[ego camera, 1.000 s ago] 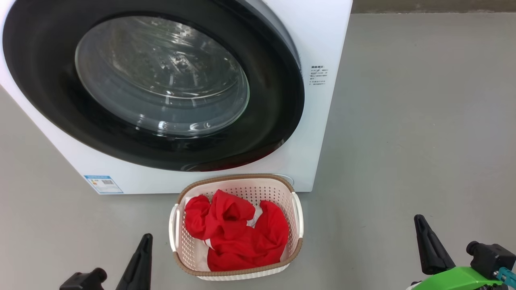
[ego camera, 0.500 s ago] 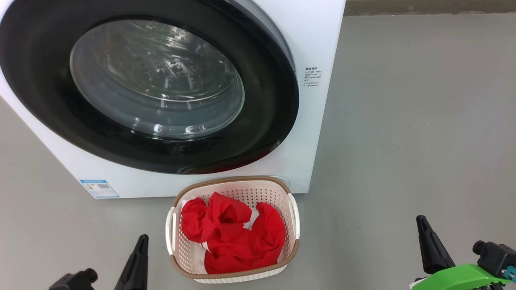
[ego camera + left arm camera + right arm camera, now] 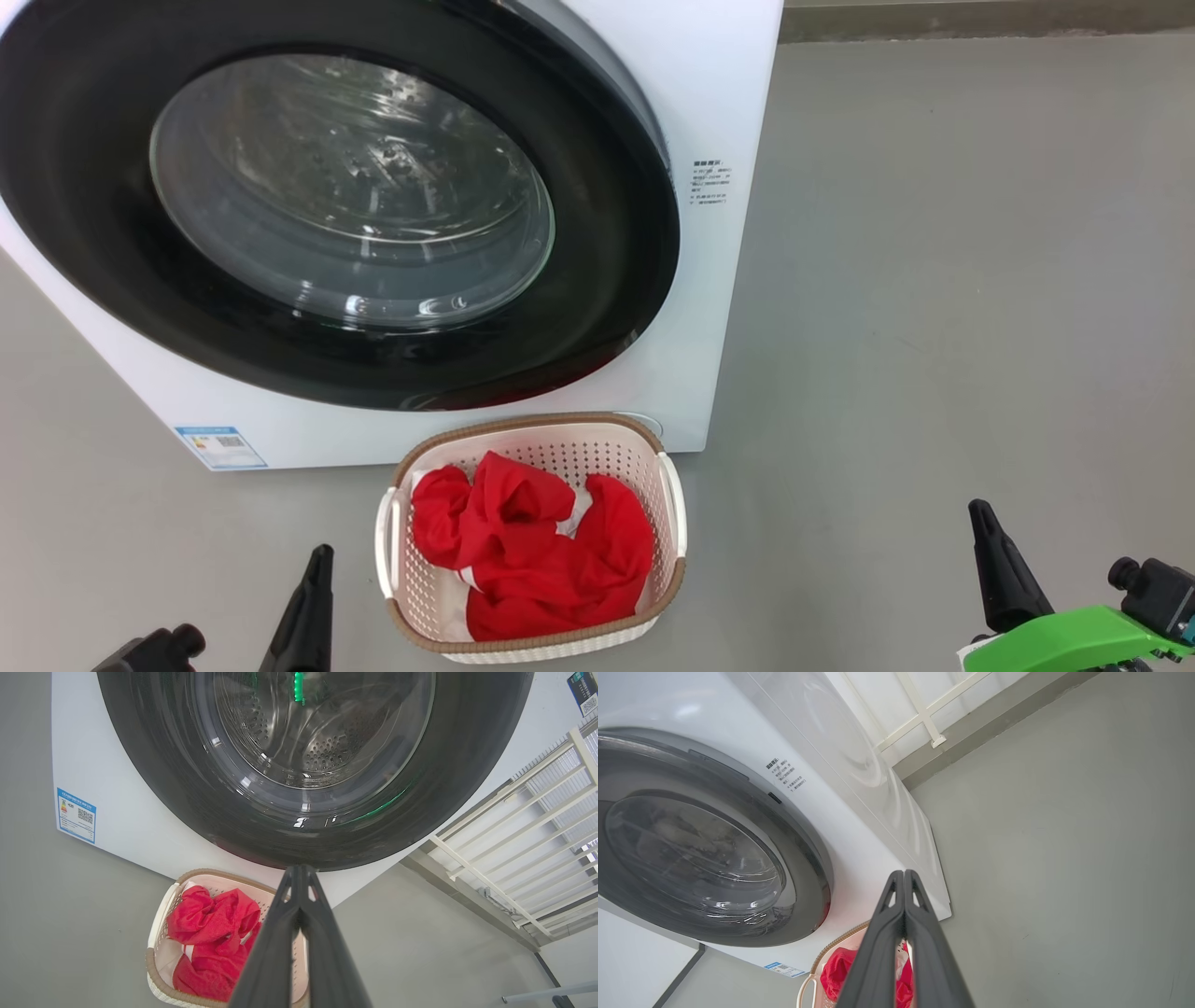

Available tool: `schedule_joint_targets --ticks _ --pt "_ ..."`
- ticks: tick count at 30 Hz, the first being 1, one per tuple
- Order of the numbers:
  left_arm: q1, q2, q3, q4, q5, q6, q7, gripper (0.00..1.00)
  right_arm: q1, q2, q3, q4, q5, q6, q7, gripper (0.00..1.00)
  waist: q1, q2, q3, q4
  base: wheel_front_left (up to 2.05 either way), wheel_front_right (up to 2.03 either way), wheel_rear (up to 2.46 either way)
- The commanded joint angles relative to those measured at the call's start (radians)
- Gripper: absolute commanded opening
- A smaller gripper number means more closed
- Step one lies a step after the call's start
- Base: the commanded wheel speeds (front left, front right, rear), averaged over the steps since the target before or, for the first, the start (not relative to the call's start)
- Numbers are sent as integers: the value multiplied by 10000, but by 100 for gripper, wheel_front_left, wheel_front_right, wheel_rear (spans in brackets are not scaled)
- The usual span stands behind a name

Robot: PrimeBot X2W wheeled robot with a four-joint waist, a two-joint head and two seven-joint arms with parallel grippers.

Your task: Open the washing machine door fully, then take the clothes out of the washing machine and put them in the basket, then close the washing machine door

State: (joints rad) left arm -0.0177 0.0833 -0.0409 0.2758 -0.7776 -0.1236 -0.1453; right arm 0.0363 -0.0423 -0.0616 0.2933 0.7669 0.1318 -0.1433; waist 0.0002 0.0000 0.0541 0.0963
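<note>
Left gripper (image 3: 319, 556): fingers pressed together, nothing held; at 7 o'clock in the head view, tip pointing to 12, over bare floor (image 3: 934, 327); just beside the basket's left handle, apart from it.
Right gripper (image 3: 977, 510): fingers pressed together, nothing held; at 4 o'clock in the head view, tip pointing to 12, with a green mount (image 3: 1064, 637) at its base; well apart from the basket.
Basket (image 3: 523, 425): on the floor at 6 o'clock in the head view, between the grippers and nearer the left one; far rim close under the washer's lower front edge, contact not determinable.
Clothes (image 3: 532, 560): red with white trim, bunched inside the basket, covering most of its floor.
Door (image 3: 607, 280): seated flat against the washer front; glossy black rim, clear window (image 3: 345, 187) bulging at centre; perforated drum visible through it in the left wrist view.
Washer (image 3: 728, 93): white, at 11 o'clock in the head view; blue sticker (image 3: 219, 446) at 7 o'clock of the door, small print at 3 o'clock of the door.
Railing (image 3: 514, 835): white bars, at 3 o'clock in the left wrist view, beyond the washer.
</note>
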Motion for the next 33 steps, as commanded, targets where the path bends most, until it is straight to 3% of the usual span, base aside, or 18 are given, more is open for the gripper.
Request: schedule_joint_targets --ticks 1,33 --pt "-271 113 194 -232 -199 -23 53 0 -421 -101 -56 -277 288 -4 55 0 -1 0 -7 -12 0 0 0" --pt "-501 12 613 -264 -3342 -41 936 0 -806 -103 -222 -356 3370 -7 996 0 -1 0 -198 -371 0 0 0"
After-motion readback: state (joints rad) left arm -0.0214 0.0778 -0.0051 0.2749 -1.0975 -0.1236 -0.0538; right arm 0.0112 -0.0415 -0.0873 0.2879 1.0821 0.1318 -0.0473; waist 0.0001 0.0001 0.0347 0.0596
